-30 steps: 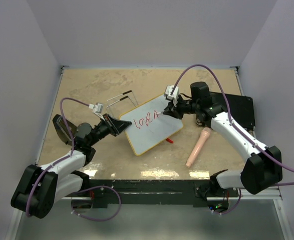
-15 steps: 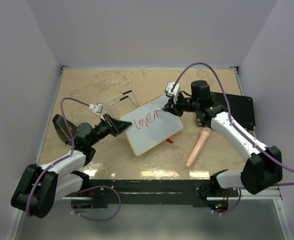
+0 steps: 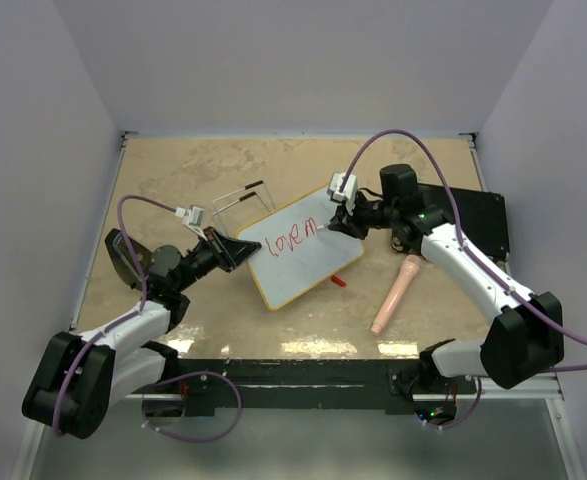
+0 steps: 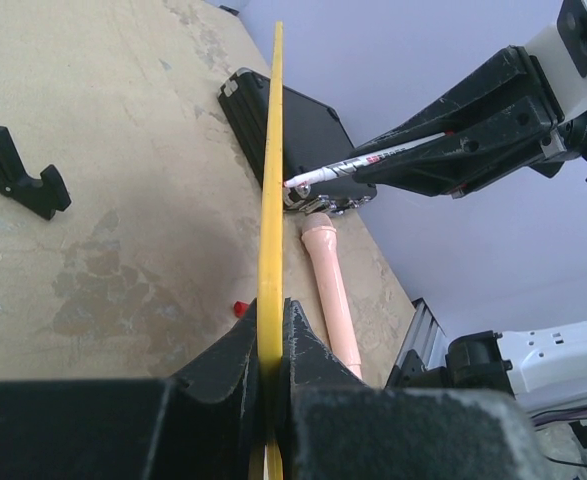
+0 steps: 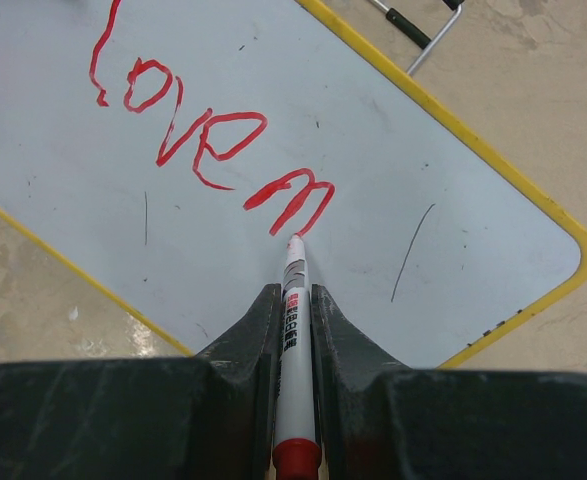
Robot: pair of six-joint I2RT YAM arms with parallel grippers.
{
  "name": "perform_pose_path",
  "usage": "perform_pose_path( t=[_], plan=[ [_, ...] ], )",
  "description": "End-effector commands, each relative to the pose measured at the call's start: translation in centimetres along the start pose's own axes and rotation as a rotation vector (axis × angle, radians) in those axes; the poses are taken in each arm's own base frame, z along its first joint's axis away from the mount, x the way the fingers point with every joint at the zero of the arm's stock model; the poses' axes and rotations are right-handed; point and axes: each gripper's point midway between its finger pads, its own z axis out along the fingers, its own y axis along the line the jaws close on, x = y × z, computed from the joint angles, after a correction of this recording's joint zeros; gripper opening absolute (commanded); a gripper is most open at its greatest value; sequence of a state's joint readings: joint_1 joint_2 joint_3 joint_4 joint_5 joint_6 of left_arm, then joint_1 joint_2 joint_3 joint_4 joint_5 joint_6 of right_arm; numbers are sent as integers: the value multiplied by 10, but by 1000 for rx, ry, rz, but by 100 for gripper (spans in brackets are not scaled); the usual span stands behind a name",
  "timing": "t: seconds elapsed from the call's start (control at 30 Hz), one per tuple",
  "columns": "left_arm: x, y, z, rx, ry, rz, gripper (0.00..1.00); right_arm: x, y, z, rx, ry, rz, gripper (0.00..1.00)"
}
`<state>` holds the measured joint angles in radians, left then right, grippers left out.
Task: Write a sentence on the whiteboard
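Right gripper (image 5: 293, 297) is clamped tight on a white marker (image 5: 292, 345) with its tip on the whiteboard (image 3: 313, 262), at the foot of the last red stroke. The sentence (image 5: 198, 140) reads "love m". Left gripper (image 4: 271, 318) is pinched shut on the board's yellow rim at its left edge. The board sits mid-table (image 3: 163, 180), turned at an angle between the arms — black case (image 3: 481, 215) and pink cylinder (image 3: 395, 292) lie to its right.

In the left wrist view, the red handwritten sentence (image 5: 188, 136) is being hidden by the edge-on yellow-rimmed white whiteboard (image 4: 270, 150).
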<state>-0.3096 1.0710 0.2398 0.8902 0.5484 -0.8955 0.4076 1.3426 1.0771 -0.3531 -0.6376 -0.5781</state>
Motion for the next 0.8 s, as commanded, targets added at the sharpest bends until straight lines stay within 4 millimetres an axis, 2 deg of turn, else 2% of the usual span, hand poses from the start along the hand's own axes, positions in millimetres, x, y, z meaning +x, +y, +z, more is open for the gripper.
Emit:
perform_pose_path(
  t=[0.0, 0.13, 0.2, 0.4, 0.77],
  plan=[
    [-42, -50, 3, 171, -112, 124, 0, -18, 3, -8, -18, -41, -36, 0],
    [-40, -48, 2, 161, -107, 135, 0, -56, -5, -40, 34, -148, -66, 0],
    [-40, -47, 2, 156, -103, 137, 0, -61, -6, -50, 35, -185, -59, 0],
    [-40, -50, 0, 161, -102, 141, 0, -51, 4, -51, -14, -215, -53, 0],
    [-37, -50, -8, 145, -111, 132, 0, -42, 5, -54, -28, -258, -42, 0]
  ],
)
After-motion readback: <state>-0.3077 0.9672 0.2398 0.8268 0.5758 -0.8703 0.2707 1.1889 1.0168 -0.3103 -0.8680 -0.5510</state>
